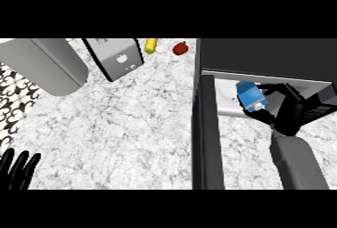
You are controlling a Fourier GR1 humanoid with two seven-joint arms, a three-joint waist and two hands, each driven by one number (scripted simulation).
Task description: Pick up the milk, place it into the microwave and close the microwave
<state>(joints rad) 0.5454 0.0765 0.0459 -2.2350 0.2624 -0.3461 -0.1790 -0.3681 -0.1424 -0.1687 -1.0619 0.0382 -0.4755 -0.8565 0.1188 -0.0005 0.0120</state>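
Blue-and-white milk carton (250,95), tilted, at two o'clock of the head view, inside the open dark-grey microwave (263,55) cavity, clasped by curled fingers of the black right hand (280,111). Microwave door (207,133) swung out, edge-on, running toward six o'clock. Black left hand (18,169) at eight o'clock, fingers straight and released, held above the white marble counter (118,133). Yellow banana (150,45) and red apple (180,48) near twelve o'clock.

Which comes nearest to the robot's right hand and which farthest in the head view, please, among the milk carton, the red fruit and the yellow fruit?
Measured from the right hand:
1. Milk carton: in the hand's grasp, at the open microwave.
2. Red fruit: at the counter's back, just left of the microwave.
3. Yellow fruit: further left along the back.
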